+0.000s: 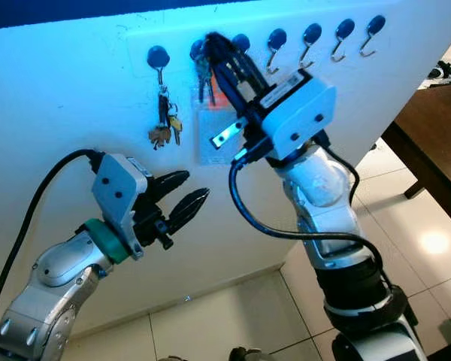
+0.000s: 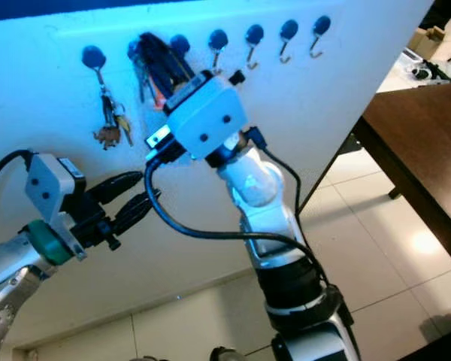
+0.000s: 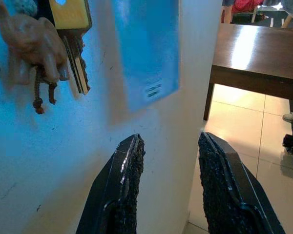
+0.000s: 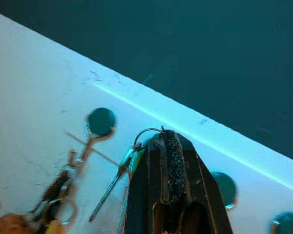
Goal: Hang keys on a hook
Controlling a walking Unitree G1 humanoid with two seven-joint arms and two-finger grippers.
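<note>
A row of blue-knobbed hooks runs along the top of a white wall panel. One key bunch with a brown charm hangs from the leftmost hook. My right gripper is raised to the second hook, shut on the ring of a second key set, which carries an orange tag and a clear card. Whether that ring is over the hook is hidden by the fingers. My left gripper hovers open below both bunches, close to the wall, holding nothing.
Several bare hooks continue to the right of the gripper. A dark wooden table stands at the right over a pale tiled floor. The right arm's black cable loops down in front of the wall.
</note>
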